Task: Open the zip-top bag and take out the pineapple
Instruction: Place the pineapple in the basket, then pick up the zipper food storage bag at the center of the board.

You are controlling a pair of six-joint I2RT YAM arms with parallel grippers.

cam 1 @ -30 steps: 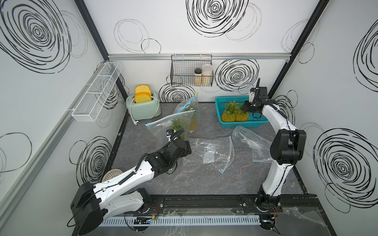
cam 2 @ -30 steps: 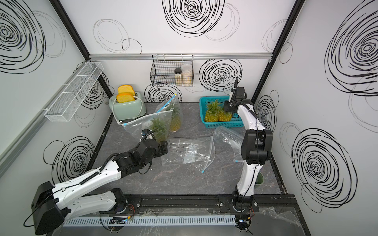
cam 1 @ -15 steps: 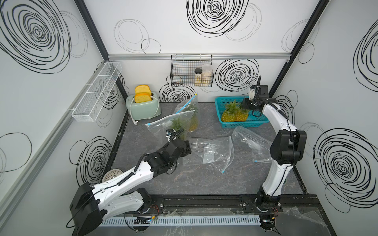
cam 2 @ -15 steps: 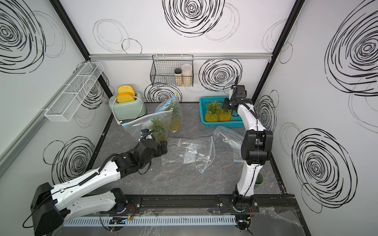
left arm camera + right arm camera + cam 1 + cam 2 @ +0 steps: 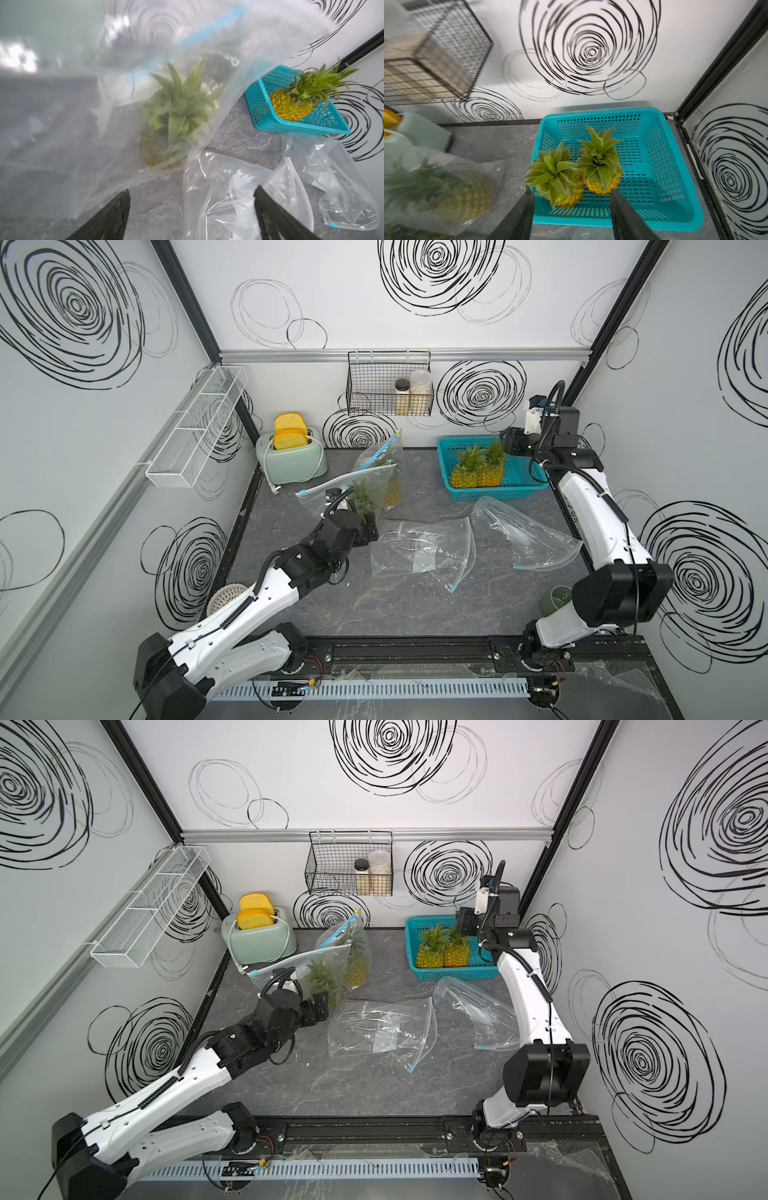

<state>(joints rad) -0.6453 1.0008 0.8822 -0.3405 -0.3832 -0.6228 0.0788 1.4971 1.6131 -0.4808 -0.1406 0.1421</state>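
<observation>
Left hand [image 5: 371,526] low, jaws wide apart; right hand [image 5: 510,442] high, jaws parted.

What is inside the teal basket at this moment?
The teal basket holds one upright pineapple beside a second pineapple, crowns up. Nothing else shows on its floor; the patch under the fruit is covered.

Dark grey marbled worktop [image 5: 374,605]. Along the back stand a mint toaster [image 5: 293,458], 2 upright, filled zip-top bags [image 5: 328,495] and a teal basket [image 5: 498,491]. An empty clear bag [image 5: 419,547] lies flat mid-worktop, another empty bag [image 5: 528,539] just beside it.
</observation>
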